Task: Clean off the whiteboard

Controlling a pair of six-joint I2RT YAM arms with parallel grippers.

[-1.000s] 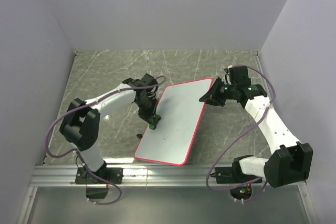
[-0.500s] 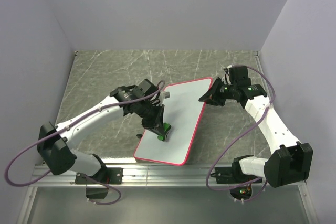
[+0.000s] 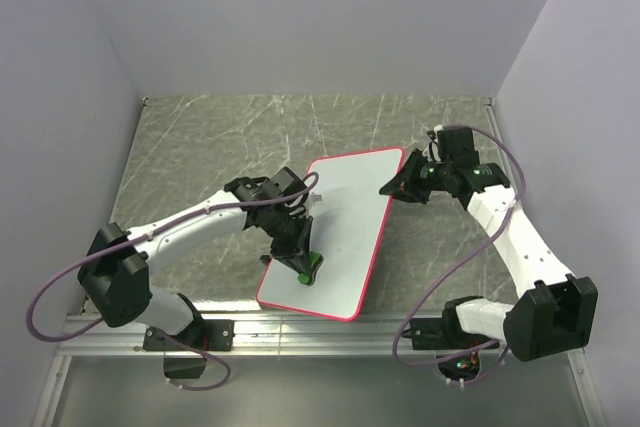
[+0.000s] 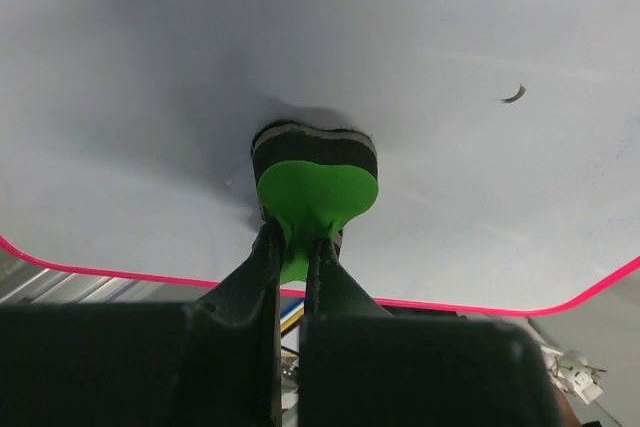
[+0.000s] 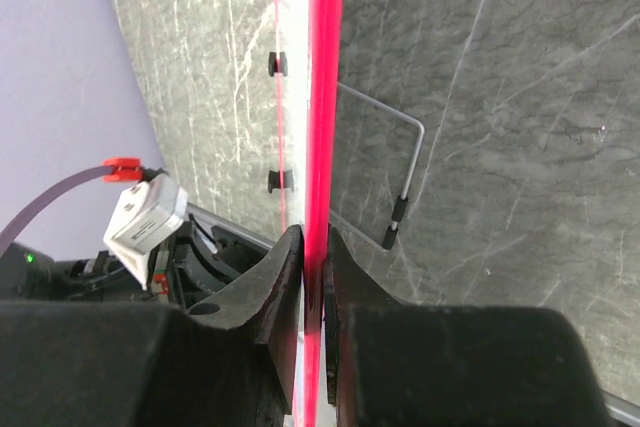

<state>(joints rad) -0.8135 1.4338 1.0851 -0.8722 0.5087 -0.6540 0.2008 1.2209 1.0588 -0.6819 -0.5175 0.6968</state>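
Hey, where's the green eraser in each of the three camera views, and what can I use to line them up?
Top external: green eraser on the whiteboard's near left part, in the left gripper.
Left wrist: centre of frame, pinched in the gripper, pressed on the whiteboard.
Right wrist: not in view.
Shared landmark: the whiteboard's red-pink rim.
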